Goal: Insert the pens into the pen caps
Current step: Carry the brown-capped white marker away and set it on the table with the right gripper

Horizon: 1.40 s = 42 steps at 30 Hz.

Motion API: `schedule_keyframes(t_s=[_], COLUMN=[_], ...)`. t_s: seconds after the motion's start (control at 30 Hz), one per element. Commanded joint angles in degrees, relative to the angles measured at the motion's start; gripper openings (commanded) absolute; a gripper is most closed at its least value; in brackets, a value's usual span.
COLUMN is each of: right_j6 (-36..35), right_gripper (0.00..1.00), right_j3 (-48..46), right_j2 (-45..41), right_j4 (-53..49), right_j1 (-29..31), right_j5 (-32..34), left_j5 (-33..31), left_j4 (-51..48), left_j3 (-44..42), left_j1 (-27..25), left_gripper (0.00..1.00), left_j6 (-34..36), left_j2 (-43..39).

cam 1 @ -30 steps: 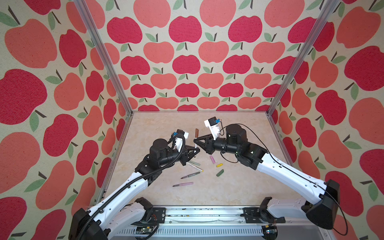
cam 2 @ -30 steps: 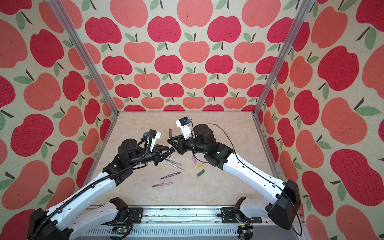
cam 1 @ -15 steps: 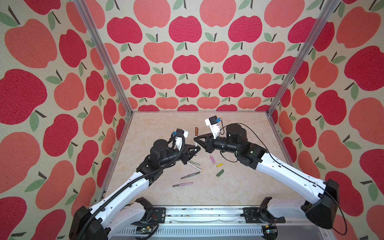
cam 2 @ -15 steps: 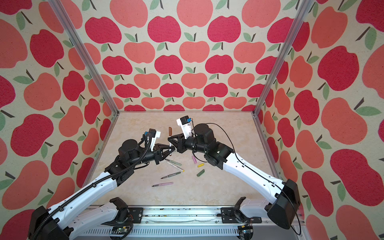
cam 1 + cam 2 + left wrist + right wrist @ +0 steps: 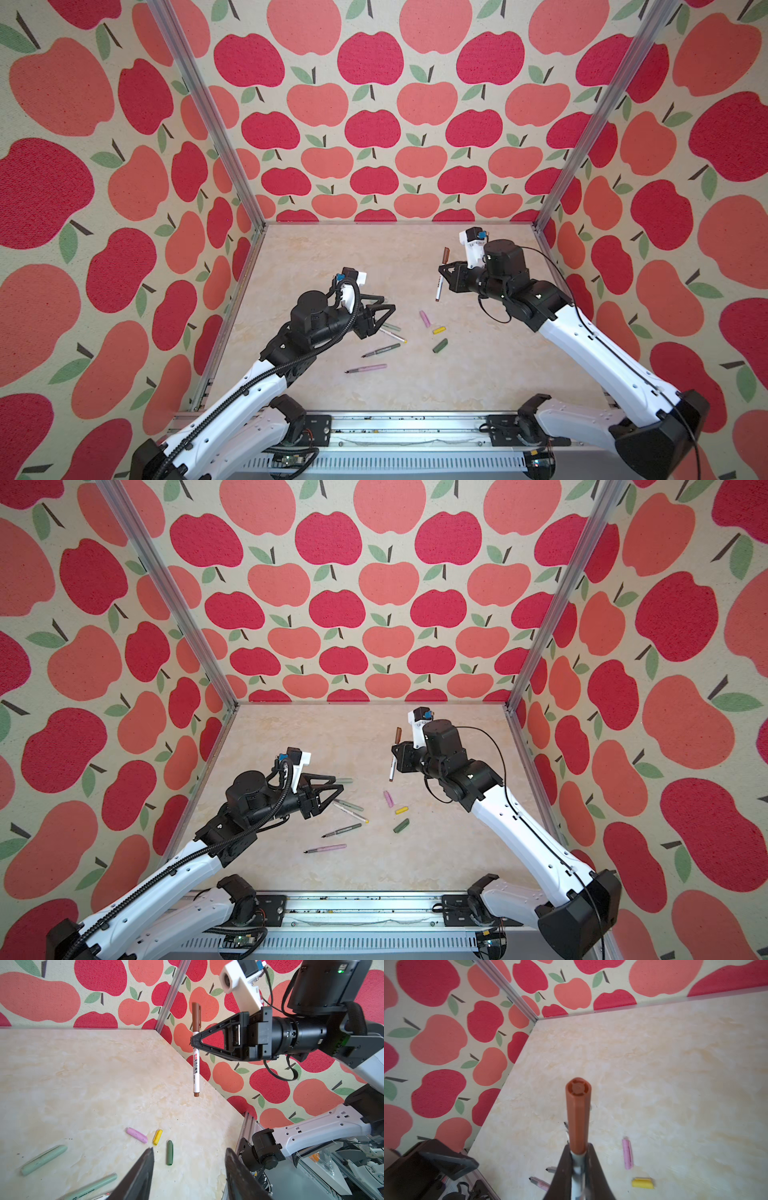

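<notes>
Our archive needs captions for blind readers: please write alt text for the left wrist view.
The right arm's fingers pinch a white pen, its brown cap uppermost, upright above the table. On it lie a pink cap, a yellow cap and a dark green cap; the left arm's fingers stand open and empty.

In both top views, at about 9 o'clock from the pink cap (image 5: 425, 318), one end each of the pale green pen (image 5: 390, 327) and the white-and-yellow pen (image 5: 395, 337) is covered by the left gripper (image 5: 388, 303). The pale green cap (image 5: 347, 780) is partly hidden behind its upper finger. In the right wrist view the barrel of the brown-capped pen (image 5: 578, 1113) is blurred, screened by the right gripper (image 5: 578, 1149) clamped on it, and cut off at the frame's edge. In the left wrist view only the left gripper's fingertips (image 5: 144, 1167) are shown.
</notes>
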Motion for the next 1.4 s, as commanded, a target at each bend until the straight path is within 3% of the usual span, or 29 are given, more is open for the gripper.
schedule_keyframes(t_s=[0.0,0.27,0.67,1.37], right_j6=[-3.33,-11.74,-13.31,-12.45], right_gripper=[0.00,0.00,0.00,0.00], right_j3=[-1.94,-3.65,-3.44,-1.68], right_j2=[0.54,9.35,25.13,36.62], right_j4=[-14.21,-20.10,-19.16,-17.27], right_j1=[-5.06,-8.99,-9.26,-9.30], right_j5=[2.24,7.76,14.70,15.90], left_j5=[-1.88,-0.88,-0.98,-0.54], left_j4=[-2.93,-1.39,-1.32,-0.58], left_j3=[-0.90,-0.20,-0.20,1.56], left_j1=[-0.24,-0.22,-0.21,-0.17], left_gripper=[0.58,0.58,0.57,0.56], left_j6=[1.93,1.78,1.27,-0.02], left_j2=[-1.25,-0.65,-1.44,-1.61])
